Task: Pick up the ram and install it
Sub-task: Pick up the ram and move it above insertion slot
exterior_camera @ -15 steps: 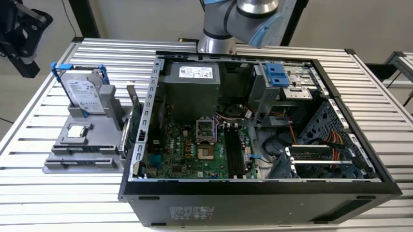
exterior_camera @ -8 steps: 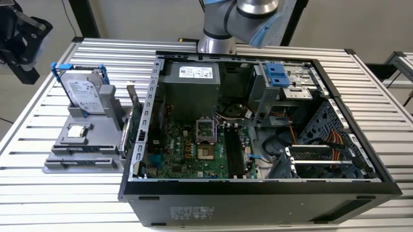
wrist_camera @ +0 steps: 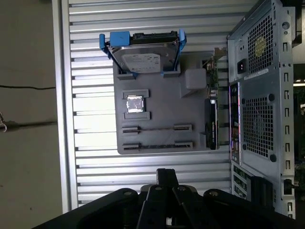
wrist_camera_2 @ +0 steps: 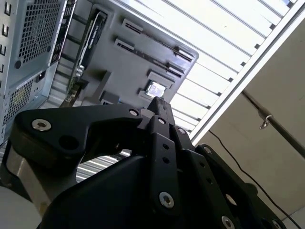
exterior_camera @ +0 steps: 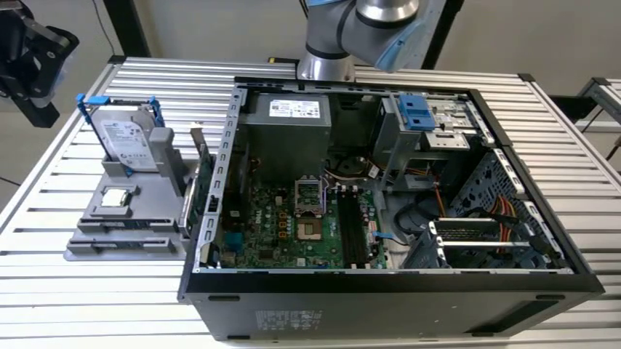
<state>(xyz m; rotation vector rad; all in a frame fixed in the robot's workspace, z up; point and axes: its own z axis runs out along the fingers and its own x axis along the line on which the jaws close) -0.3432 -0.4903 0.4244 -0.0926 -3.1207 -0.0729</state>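
Gripper (wrist_camera: pixel 167 172) hangs above the slatted bench (wrist_camera: pixel 143 19), just short of the gray holder (wrist_camera: pixel 162 107), and we see it touching nothing. In both wrist views the fingers (wrist_camera_2: pixel 159 107) are clenched together with nothing between them. The ram (wrist_camera: pixel 157 145) sits on edge in the holder's end row of clips, on the far side of the processor chip (wrist_camera: pixel 135 103) from the hard drive (wrist_camera: pixel 143 59), which stands in its blue frame at the holder's other end. In the exterior view we mark the ram as the thin blue-green strip at the holder's near end, on the exterior view's left of the open computer case (exterior_camera: pixel 388 305). A dark expansion card (wrist_camera: pixel 212 124) stands between holder and case. The ram is well apart from the motherboard (exterior_camera: pixel 281 225).
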